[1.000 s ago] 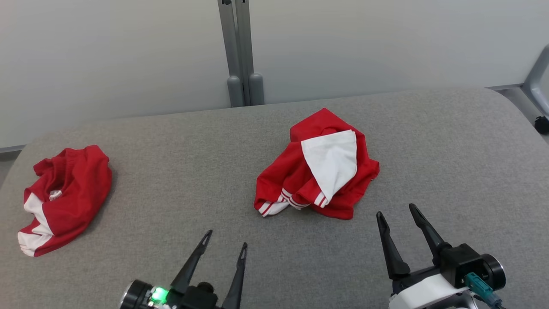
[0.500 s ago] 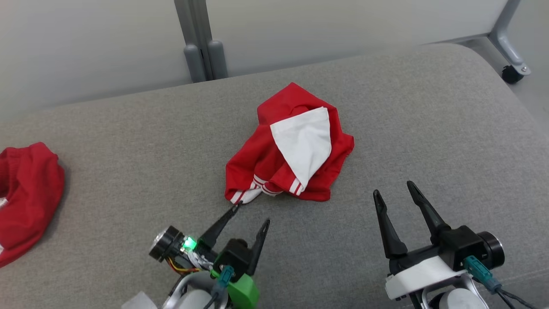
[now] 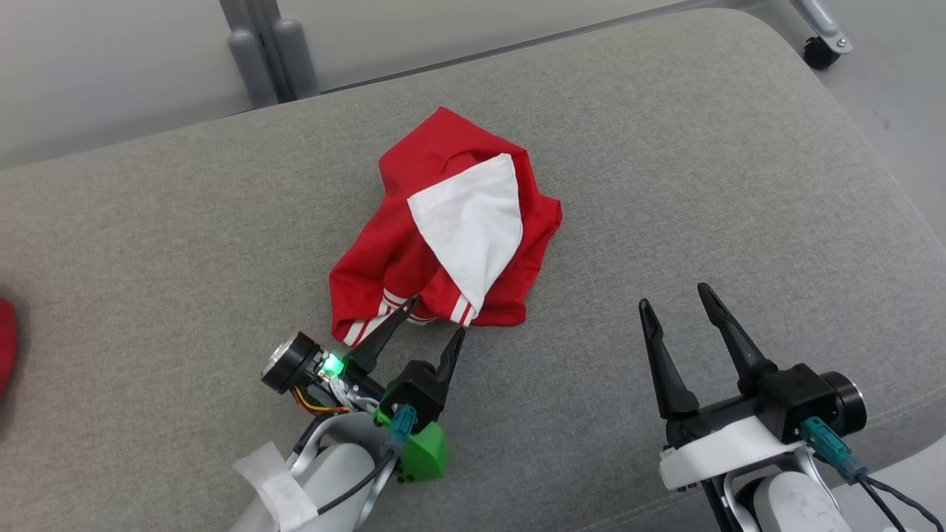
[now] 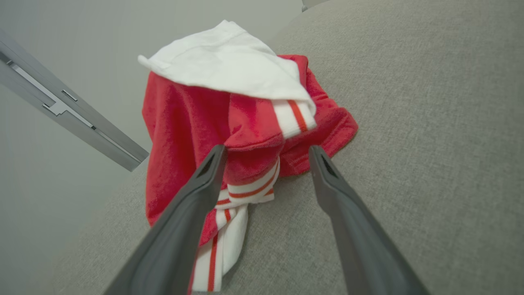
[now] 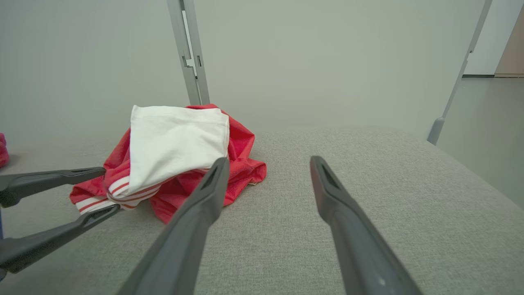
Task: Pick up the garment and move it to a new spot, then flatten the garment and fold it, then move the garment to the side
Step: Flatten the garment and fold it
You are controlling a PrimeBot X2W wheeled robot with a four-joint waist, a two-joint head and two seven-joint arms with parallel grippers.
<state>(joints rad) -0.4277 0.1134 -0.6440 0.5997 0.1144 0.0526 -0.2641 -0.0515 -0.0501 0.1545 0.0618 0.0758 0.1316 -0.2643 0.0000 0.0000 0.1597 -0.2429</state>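
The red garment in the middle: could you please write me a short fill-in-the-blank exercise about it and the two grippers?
1. The crumpled garment is red with a ____ panel on top.
2. The left gripper, jaws open, sits at the garment's hem, which bears red and white ____.
3. The right gripper hovers apart from the garment with its jaws ____.
Missing words: white; stripes; open.

A grey, fabric-covered table (image 3: 702,148) with a rounded corner carries a crumpled red garment (image 3: 369,258), white panel uppermost and striped hems toward the near edge. A second red cloth (image 3: 4,340) lies well apart at its left.
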